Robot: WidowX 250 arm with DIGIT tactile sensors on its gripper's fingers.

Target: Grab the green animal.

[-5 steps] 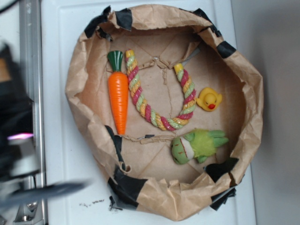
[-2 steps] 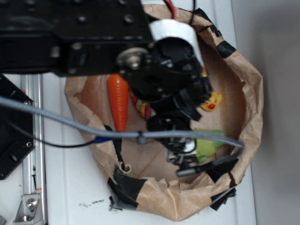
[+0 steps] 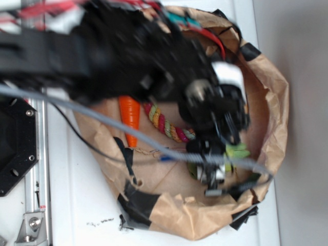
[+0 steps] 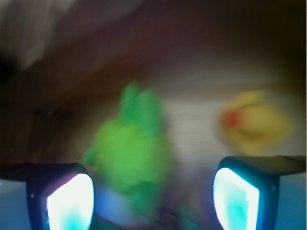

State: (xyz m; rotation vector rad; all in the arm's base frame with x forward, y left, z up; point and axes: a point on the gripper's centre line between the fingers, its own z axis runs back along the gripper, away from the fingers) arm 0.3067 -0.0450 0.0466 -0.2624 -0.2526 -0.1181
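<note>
The green animal [image 4: 132,146] is a fuzzy lime-green plush, blurred in the wrist view, lying between and just ahead of my two fingers. In the exterior view only a bit of it [image 3: 237,150] shows beside the arm, inside the brown paper bowl [image 3: 271,102]. My gripper [image 3: 212,174] hangs over the toy at the bowl's lower right. In the wrist view the gripper [image 4: 153,201] is open, its jaws wide apart, the toy nearer the left finger [image 4: 69,203].
A yellow rubber duck [image 4: 254,120] lies to the right of the toy. An orange carrot [image 3: 130,118] and a striped rope [image 3: 169,125] lie in the bowl's left half. The arm hides much of the bowl. A grey cable [image 3: 128,133] crosses it.
The arm has swung in from the left over the bowl and moved further right and down, now covering the green animal's middle. The view is motion-blurred.
</note>
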